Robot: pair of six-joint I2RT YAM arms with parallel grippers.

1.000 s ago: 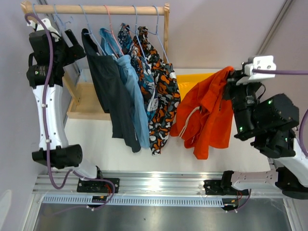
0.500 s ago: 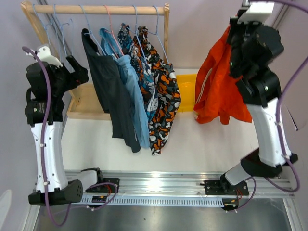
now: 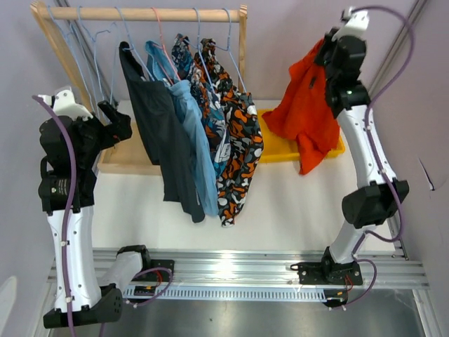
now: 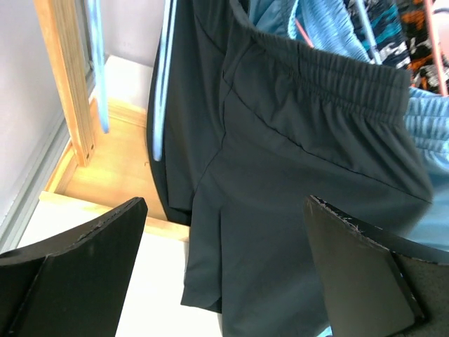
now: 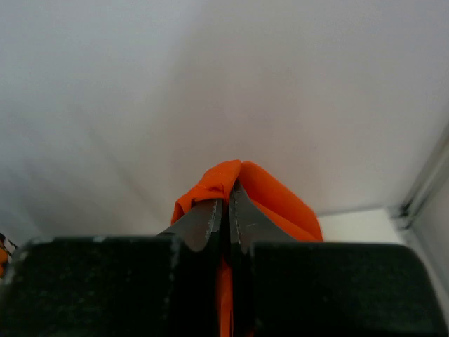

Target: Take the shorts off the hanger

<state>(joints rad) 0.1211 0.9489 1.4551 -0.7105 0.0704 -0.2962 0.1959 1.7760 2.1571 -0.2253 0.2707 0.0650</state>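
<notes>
My right gripper (image 3: 328, 57) is shut on the plain orange shorts (image 3: 303, 112) and holds them high over the yellow bin (image 3: 275, 151); the fabric (image 5: 270, 200) bulges past the closed fingers. On the wooden rail (image 3: 140, 13) hang the dark grey shorts (image 3: 160, 133), light blue shorts (image 3: 198, 140), blue-and-orange print shorts (image 3: 210, 112) and orange-black-white blotch shorts (image 3: 240, 151). My left gripper (image 3: 118, 121) is open just left of the dark grey shorts (image 4: 295, 161), with nothing between its fingers (image 4: 77, 260).
Empty blue hangers (image 3: 88, 42) hang at the rail's left end and show in the left wrist view (image 4: 163, 77). The rack's wooden post (image 4: 64, 77) and base tray (image 3: 123, 151) stand behind my left arm. A grey wall is behind.
My right arm has swung back and slightly down, carrying the orange shorts from in front to over the yellow bin. My left arm has lowered and moved toward the dark grey shorts.
</notes>
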